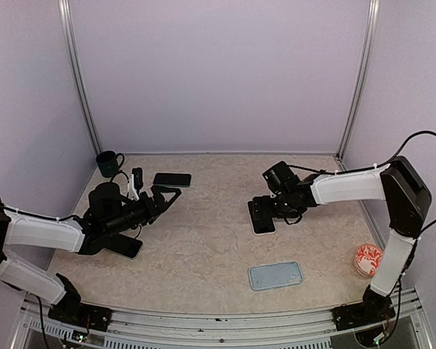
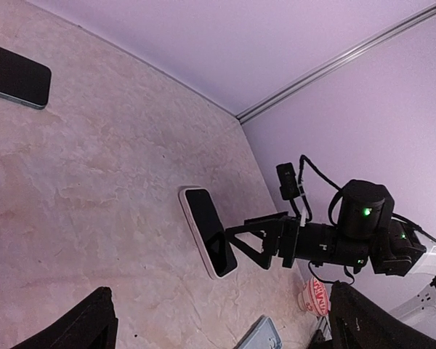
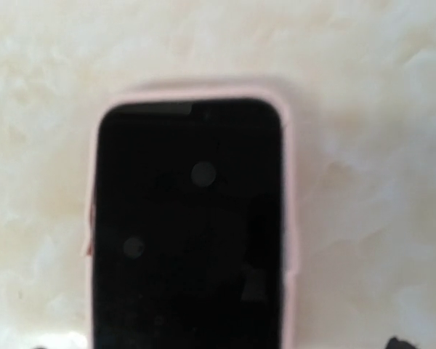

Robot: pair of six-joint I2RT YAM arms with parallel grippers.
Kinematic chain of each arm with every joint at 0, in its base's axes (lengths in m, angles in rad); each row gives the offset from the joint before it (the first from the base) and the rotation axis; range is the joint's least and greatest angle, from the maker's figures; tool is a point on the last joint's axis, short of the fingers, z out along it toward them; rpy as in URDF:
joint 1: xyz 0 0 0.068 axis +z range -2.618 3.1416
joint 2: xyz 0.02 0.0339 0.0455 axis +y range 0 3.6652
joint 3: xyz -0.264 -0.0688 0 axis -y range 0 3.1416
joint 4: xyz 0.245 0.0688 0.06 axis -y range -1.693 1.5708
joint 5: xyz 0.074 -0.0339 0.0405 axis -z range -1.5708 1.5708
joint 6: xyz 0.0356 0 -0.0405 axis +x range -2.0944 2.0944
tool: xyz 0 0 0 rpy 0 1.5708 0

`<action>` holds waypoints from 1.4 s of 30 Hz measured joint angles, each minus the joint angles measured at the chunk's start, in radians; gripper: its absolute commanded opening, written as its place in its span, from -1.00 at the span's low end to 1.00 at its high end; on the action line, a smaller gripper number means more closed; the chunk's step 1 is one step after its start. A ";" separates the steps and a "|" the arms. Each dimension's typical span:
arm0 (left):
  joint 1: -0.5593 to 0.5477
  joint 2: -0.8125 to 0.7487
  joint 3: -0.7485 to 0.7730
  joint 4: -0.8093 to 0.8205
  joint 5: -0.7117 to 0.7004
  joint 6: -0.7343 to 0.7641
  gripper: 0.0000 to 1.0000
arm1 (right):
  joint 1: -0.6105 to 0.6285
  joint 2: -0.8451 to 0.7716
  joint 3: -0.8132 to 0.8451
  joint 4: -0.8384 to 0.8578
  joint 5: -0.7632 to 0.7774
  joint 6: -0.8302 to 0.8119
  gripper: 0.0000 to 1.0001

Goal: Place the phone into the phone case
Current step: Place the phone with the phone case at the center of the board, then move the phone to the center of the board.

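The top external view is showing a pale, marbled table (image 1: 203,240) shut in by light purple walls (image 1: 218,73), with silver metal posts (image 1: 78,80) standing at the back corners. A dark mug (image 1: 107,163) is being seen at the far left of the table, and a second black phone (image 1: 172,179) is lying flat just to its right. A pale blue case (image 1: 276,275) is lying low in the frame, right of the middle, and a red and white dish (image 1: 368,259) is sitting at the lower right.

The phone (image 1: 261,216) is lying in the middle right of the frame, and a pale edge is being seen around it. The right gripper (image 1: 265,211) is being held just over it. Its claw cannot be told as wide or narrow from above. The left gripper (image 1: 156,198) is being held left of the middle with its claw spread wide, and nothing is being held in it.

The left wrist view is showing the phone (image 2: 208,230) from the side, with the phone case (image 2: 193,234) as a thin pale rim.

The right wrist view is showing the dark screen (image 3: 189,225) very close, though blurred, with the pink case (image 3: 289,218) wrapped around its top and sides. Only a dark tip is being shown at the bottom right.
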 measured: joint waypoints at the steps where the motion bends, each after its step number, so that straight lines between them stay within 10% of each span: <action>1: 0.004 -0.008 0.001 -0.019 -0.006 0.004 0.98 | 0.000 -0.016 -0.003 -0.003 0.013 -0.012 0.99; 13: 0.085 -0.170 0.018 -0.287 -0.112 0.020 0.98 | 0.000 -0.235 -0.095 -0.010 0.051 -0.098 0.99; 27: 0.237 -0.369 -0.044 -0.526 -0.167 -0.007 0.97 | 0.013 -0.282 -0.132 0.127 -0.240 -0.337 0.99; 42: 0.423 -0.286 0.112 -0.857 -0.280 -0.030 0.98 | 0.118 -0.212 -0.083 0.248 -0.396 -0.415 0.99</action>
